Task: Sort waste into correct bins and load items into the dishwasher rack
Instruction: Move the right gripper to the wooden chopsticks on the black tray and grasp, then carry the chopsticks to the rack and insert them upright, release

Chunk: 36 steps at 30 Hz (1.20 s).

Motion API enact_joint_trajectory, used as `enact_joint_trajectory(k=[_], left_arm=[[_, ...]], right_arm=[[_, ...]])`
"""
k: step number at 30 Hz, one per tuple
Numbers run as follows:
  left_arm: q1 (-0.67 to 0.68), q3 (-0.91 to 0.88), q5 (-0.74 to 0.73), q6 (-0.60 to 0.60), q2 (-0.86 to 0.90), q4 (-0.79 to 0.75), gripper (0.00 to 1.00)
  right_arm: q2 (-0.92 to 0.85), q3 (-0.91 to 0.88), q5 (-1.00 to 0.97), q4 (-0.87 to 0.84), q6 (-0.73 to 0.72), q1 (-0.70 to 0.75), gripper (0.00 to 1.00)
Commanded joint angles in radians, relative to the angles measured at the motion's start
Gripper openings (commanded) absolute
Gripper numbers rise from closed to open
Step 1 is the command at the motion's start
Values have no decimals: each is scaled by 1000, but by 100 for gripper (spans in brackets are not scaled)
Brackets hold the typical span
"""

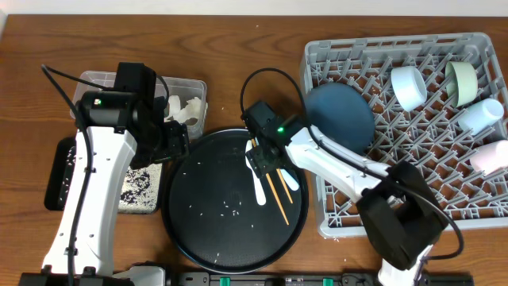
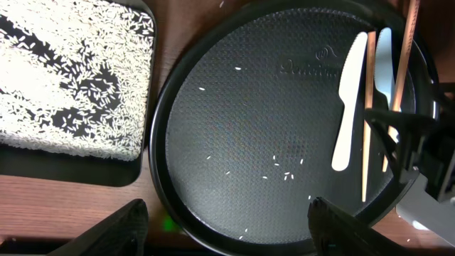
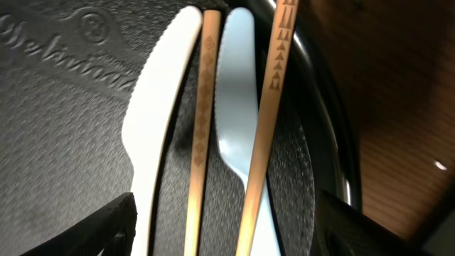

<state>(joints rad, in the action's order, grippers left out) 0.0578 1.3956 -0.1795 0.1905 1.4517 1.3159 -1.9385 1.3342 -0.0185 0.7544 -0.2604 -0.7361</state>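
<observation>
My right gripper (image 1: 266, 157) hovers low over the right side of the round black tray (image 1: 198, 238). It is open (image 3: 227, 238), and two thin wooden chopsticks (image 3: 202, 121) and two white plastic utensils (image 3: 153, 128) lie on the tray between its fingers, apart from both. My left gripper (image 1: 176, 144) is open and empty (image 2: 227, 231) above the tray's left rim. Loose rice grains (image 2: 284, 169) dot the tray. The flat black tray (image 2: 146, 107) beside it holds much rice. The clear tub (image 1: 194, 86) holds crumpled napkins (image 1: 184, 110). The grey rack (image 1: 333, 222) fills the right.
In the rack stand a dark-blue dish (image 1: 341, 115), a white cup (image 1: 409, 86), a pale-green bowl (image 1: 462, 79), a pale-blue cup (image 1: 482, 114) and a pink cup (image 1: 492, 155). The rice tray's left end lies at the far left. The right arm's link crosses the rack's near-left corner.
</observation>
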Motion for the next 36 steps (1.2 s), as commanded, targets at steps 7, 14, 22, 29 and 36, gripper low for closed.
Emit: enact_joint_trajectory(k=[7, 14, 22, 29, 36], left_arm=[[-2, -4, 9, 13, -1, 4, 73], [-2, -4, 9, 13, -1, 4, 73], [-2, -4, 9, 13, -1, 4, 73], [-2, -4, 9, 13, -1, 4, 73], [-2, -4, 9, 13, -1, 4, 73]], right_arm=[[-77, 21, -12, -33, -24, -4, 63], [-83, 20, -23, -35, -40, -4, 24], [-77, 23, -23, -19, -43, -4, 1], [-28, 44, -23, 13, -42, -4, 1], [5, 44, -23, 28, -42, -4, 1]])
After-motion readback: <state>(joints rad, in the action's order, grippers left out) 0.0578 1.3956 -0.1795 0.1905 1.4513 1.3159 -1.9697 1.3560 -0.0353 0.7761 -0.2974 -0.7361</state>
